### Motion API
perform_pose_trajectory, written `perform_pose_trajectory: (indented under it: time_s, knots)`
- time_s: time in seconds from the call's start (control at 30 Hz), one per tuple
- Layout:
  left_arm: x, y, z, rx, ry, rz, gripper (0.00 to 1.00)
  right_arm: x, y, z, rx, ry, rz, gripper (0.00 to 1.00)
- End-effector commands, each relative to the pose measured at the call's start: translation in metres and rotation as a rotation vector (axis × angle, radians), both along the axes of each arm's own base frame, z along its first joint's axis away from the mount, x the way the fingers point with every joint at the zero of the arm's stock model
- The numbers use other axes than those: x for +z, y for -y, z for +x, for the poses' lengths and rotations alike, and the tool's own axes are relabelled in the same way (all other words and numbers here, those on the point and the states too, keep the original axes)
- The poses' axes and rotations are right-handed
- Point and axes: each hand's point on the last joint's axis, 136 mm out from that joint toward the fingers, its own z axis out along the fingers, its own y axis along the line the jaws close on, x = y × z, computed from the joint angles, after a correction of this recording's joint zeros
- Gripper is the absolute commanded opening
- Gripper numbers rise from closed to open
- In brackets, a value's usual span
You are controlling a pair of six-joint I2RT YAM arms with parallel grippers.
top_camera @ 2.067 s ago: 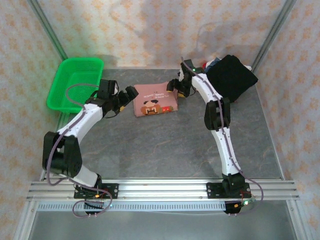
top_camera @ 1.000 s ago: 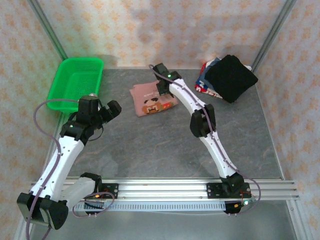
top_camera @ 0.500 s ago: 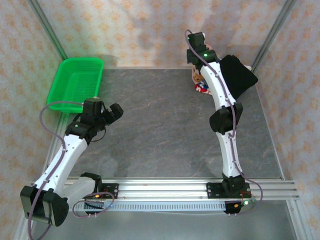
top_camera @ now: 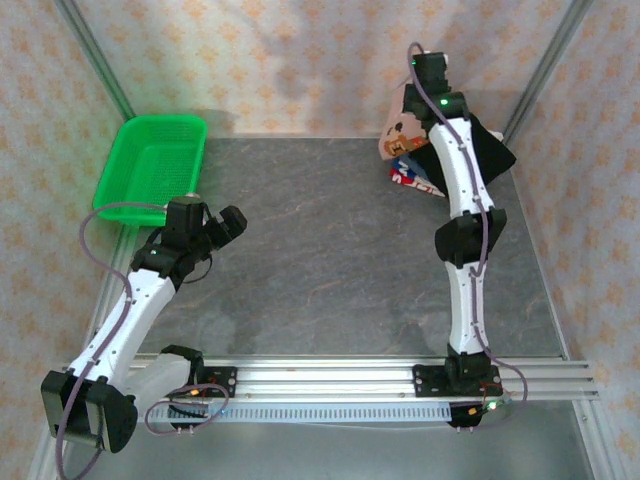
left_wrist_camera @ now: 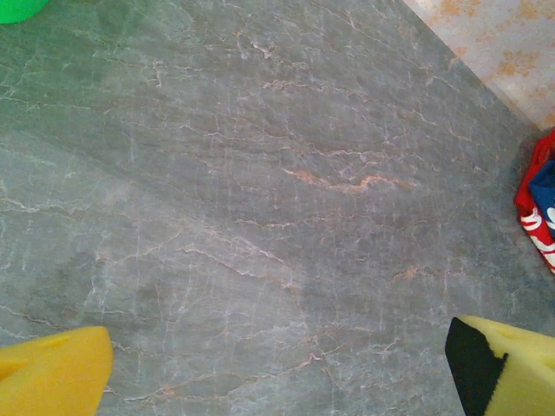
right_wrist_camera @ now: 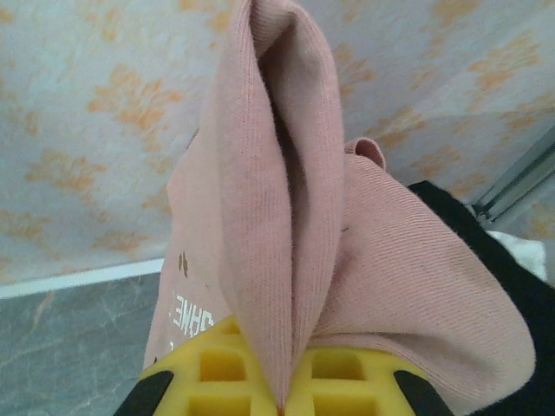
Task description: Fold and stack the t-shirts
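Note:
My right gripper is raised at the back right and shut on the dusty-pink t-shirt, which hangs folded with its pixel face showing. In the right wrist view the pink cloth is pinched in a bunched fold between my yellow fingertips. Just beside and below it lies the black t-shirt on top of red, white and navy printed t-shirts. My left gripper hovers open over bare table at the left, its yellow fingers far apart with nothing between them.
A green mesh basket stands at the back left corner of the grey marbled table. Patterned walls and metal posts close in the back and sides. The red and navy shirt edge shows at the right of the left wrist view.
My right gripper has lifted the pink t-shirt off the middle of the table and carried it up to the back right, beside the stack. My left arm has pulled back to the left.

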Motion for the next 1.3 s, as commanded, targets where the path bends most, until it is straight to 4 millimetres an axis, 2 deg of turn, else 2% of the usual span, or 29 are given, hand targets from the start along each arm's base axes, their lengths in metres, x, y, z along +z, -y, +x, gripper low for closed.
perform_pose_trajectory:
  time_s: [0.0,0.13,0.27,0.43,0.53,0.57,0.63,0.67,0.7,0.77,0.83,0.87,0.97,1.07,1.17,1.27]
  knots:
    - [0.001,-0.005,0.0,0.002,0.015,0.028,1.0,0.086,0.024,-0.019,-0.054,0.205,0.067,0.0]
    - [0.003,-0.008,-0.001,0.001,0.004,0.052,1.0,0.093,0.052,-0.029,-0.108,0.209,0.093,0.0]
    - [0.005,-0.009,-0.001,-0.002,0.0,0.062,1.0,0.086,0.084,-0.041,-0.174,0.17,0.127,0.0]
    - [0.001,-0.01,0.0,0.001,-0.015,0.075,1.0,0.05,0.121,-0.057,-0.277,0.087,0.113,0.0]
    - [-0.001,-0.014,-0.002,0.015,-0.031,0.094,1.0,0.015,0.153,-0.069,-0.371,0.061,0.11,0.01]
    - [-0.001,-0.016,-0.003,0.017,-0.032,0.103,1.0,-0.004,0.161,-0.072,-0.391,0.04,0.123,0.16]
    - [-0.003,-0.021,-0.004,0.034,-0.04,0.124,1.0,-0.041,0.178,-0.077,-0.442,-0.018,0.129,0.6]
    - [-0.005,-0.024,-0.005,0.043,-0.049,0.136,1.0,-0.058,0.189,-0.082,-0.488,-0.059,0.121,0.75]
    - [-0.006,-0.026,-0.005,0.05,-0.057,0.138,1.0,-0.072,0.197,-0.086,-0.52,-0.096,0.121,0.84]
    - [-0.007,-0.026,-0.004,0.043,-0.067,0.141,1.0,-0.084,0.208,-0.098,-0.57,-0.134,0.149,0.89]
    - [-0.005,-0.032,-0.002,0.059,-0.077,0.153,1.0,-0.077,0.207,-0.108,-0.56,-0.109,0.169,0.93]
    - [-0.004,-0.036,-0.001,0.072,-0.083,0.151,1.0,-0.065,0.207,-0.115,-0.557,-0.07,0.166,0.99]
    - [0.002,-0.044,0.004,0.094,-0.08,0.139,1.0,-0.044,0.199,-0.142,-0.531,0.006,0.184,0.99]
    - [0.004,-0.054,0.008,0.116,-0.077,0.156,1.0,-0.034,0.187,-0.167,-0.503,0.025,0.224,0.99]
    - [0.003,-0.065,0.013,0.152,-0.071,0.158,1.0,-0.043,0.169,-0.195,-0.463,0.015,0.308,0.99]
    - [-0.009,-0.083,0.015,0.209,-0.066,0.224,1.0,-0.079,0.149,-0.224,-0.416,-0.003,0.387,0.99]
